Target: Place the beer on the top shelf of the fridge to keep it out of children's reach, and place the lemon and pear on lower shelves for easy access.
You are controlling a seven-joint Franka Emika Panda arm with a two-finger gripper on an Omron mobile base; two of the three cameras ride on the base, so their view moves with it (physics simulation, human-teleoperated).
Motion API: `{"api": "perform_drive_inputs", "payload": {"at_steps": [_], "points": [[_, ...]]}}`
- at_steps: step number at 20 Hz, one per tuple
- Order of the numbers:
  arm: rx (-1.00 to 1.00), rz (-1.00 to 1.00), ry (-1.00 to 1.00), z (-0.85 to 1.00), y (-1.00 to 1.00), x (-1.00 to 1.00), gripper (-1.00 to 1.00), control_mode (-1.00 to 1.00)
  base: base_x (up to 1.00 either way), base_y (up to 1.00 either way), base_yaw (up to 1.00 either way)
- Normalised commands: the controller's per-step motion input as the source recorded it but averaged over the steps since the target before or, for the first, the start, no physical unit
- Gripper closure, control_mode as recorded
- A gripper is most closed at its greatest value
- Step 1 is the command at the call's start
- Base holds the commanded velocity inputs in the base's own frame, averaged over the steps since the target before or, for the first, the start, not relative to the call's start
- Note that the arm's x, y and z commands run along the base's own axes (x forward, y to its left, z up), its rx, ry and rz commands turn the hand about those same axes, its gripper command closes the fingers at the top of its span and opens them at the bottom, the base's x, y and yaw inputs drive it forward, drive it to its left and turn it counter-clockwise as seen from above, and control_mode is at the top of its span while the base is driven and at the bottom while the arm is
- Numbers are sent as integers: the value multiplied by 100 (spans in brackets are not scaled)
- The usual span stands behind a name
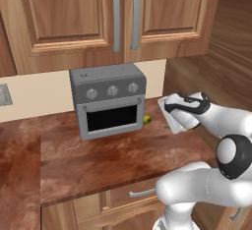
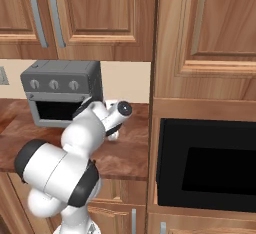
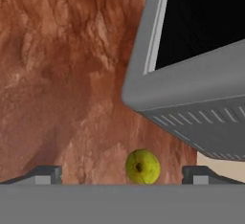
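Note:
A small yellow-green pear [image 3: 142,166] lies on the red-brown counter [image 3: 62,74], close beside the front corner of a grey toaster oven [image 3: 191,98]. My gripper [image 3: 122,174] is open, and the pear sits between the two fingertips [image 3: 48,173], a little nearer the right one and touching neither. From the left base view the pear [image 1: 146,120] shows just right of the toaster oven, with my hand [image 1: 178,111] hovering low to its right. The beer, the lemon and the fridge with its shelves are out of view.
The toaster oven [image 1: 108,101] stands at the back of the counter [image 1: 98,160] under wooden wall cabinets [image 1: 123,17]. A tall wooden cabinet wall [image 2: 200,38] with a black built-in oven [image 2: 205,163] closes the counter's right end.

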Motion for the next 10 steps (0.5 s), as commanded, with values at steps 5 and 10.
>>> {"api": "perform_drive_inputs", "payload": {"at_steps": [5, 10], "points": [[0, 1, -9, -10, 15, 15, -100, -100, 0, 0, 0], [0, 1, -7, -6, 10, 24, -100, -100, 0, 0, 0]]}}
